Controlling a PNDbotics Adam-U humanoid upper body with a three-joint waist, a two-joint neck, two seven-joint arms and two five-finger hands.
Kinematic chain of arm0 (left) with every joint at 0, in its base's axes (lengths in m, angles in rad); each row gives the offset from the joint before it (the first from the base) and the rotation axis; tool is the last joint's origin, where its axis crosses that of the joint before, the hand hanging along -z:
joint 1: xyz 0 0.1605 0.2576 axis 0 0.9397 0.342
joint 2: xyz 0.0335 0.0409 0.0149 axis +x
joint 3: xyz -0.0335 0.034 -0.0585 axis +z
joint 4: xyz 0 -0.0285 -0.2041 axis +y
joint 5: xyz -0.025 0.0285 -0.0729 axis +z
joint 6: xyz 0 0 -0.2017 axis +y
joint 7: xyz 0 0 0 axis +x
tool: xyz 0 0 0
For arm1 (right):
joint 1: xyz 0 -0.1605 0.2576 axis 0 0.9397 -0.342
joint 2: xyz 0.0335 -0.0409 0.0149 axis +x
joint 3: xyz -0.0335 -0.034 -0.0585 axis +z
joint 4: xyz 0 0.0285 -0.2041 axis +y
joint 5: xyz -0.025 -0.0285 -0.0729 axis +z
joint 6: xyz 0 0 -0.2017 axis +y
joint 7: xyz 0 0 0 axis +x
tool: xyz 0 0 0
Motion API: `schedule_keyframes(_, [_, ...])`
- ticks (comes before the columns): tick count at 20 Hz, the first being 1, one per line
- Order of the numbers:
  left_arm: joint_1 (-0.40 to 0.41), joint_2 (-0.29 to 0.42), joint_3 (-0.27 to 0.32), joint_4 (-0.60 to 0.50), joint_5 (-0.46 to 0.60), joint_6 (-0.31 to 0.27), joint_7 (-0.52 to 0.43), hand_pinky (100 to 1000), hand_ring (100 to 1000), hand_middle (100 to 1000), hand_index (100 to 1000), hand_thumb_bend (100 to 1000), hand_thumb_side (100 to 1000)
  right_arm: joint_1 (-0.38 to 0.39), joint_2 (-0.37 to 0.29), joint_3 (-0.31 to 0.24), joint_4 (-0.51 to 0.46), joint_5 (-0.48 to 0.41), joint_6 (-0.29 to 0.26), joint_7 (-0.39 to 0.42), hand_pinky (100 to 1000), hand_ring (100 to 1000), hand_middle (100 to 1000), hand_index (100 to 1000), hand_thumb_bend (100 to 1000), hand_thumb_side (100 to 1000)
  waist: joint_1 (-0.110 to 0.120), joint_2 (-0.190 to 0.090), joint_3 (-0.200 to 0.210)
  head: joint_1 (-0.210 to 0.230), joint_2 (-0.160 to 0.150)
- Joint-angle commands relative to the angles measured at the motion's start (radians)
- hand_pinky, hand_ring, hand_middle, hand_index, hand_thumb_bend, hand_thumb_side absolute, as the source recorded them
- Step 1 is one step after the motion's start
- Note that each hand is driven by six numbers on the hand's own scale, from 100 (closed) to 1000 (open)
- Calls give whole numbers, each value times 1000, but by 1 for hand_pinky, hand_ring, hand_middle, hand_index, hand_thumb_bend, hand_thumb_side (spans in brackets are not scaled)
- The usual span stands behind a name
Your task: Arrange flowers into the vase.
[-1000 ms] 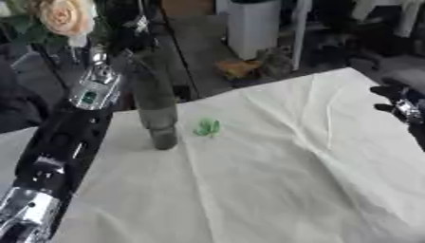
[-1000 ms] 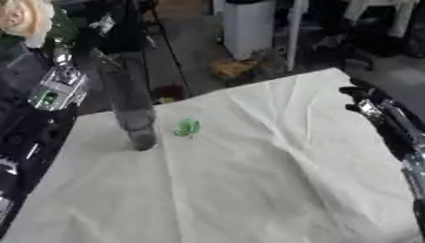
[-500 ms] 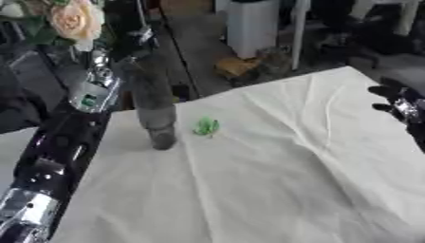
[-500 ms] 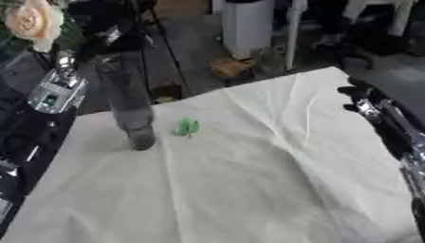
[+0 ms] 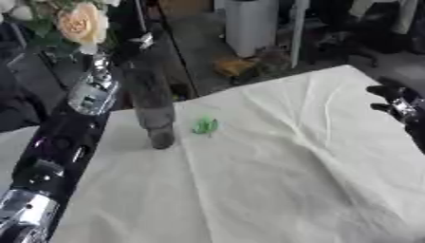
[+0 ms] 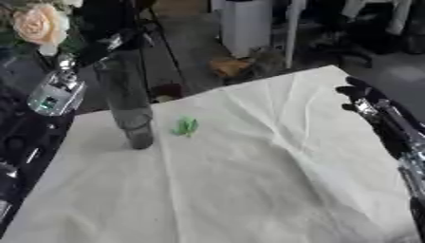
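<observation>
Rose (image 5: 81,24) is held above the vase (image 5: 152,107) by the left hand (image 5: 98,64), grip unclear.
Right hand (image 6: 362,97), fingers open and empty, is kept well apart at the cloth's (image 5: 274,180) far edge.

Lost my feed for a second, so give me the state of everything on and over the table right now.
Vase: upright on the cloth, no flower in it.
Rose: held aloft, left of the vase.
Green scrap: lying on the cloth beside the vase.
Left hand: raised, holding the rose.
Right hand: idle at the table's right edge.
</observation>
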Motion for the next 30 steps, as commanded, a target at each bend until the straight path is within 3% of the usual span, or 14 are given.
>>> schedule_keyframes(1, [-25,14,4,-8,-24,14,-17,1000,893,943,782,1000,450,-19,-17,-7,-20,6,-1,2,894,1000,856,1000,100,819,-5,-9,0,-3,-4])
schedule_keyframes(16, [-22,20,4,-7,-185,109,-99,1000,910,945,809,1000,459,-15,-16,-9,-20,6,0,2,893,1000,856,1000,100,822,-4,-12,5,-8,0])
schedule_keyframes(30, [-19,21,9,-3,-250,132,-168,1000,907,934,808,1000,479,-14,-17,-9,-20,7,1,1,892,1000,856,1000,100,827,-5,-15,4,-12,5])
